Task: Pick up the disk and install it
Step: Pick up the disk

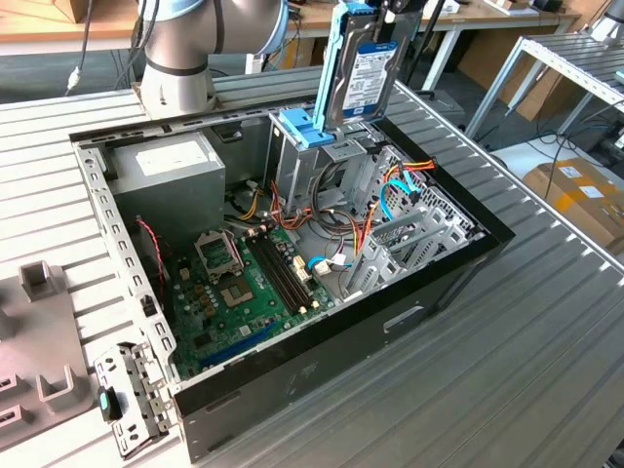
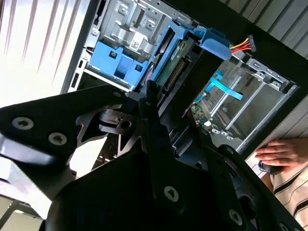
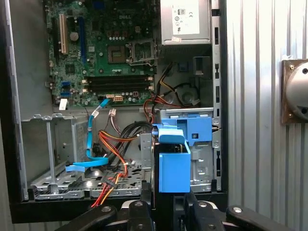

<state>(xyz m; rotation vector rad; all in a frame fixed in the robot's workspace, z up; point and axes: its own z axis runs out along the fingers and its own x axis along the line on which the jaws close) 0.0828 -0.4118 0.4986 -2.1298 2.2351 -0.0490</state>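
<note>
The disk [image 1: 358, 70], grey metal with a pale label and a light blue carrier rail, hangs upright over the open computer case [image 1: 458, 263]. My gripper [image 1: 390, 8] is shut on its upper end. The disk's lower edge sits just above the tall metal drive cage [image 1: 336, 161] with the blue latch [image 1: 302, 127]. In the first wrist view I see the disk [image 3: 173, 171] edge-on between my fingers [image 3: 139, 211], over the cage [image 3: 202, 159]. In the second wrist view the disk [image 2: 174, 62] runs away from my gripper [image 2: 150, 103] toward the cage [image 2: 120, 29].
Inside the case lie the green motherboard [image 1: 244, 283], a grey power-supply box [image 1: 171, 171] and loose orange and blue cables [image 1: 395, 185]. A person's hand [image 2: 276, 151] rests beside the case. The arm's base [image 1: 175, 58] stands behind the case. Grey fixtures [image 1: 39, 283] sit at the exterior view's left.
</note>
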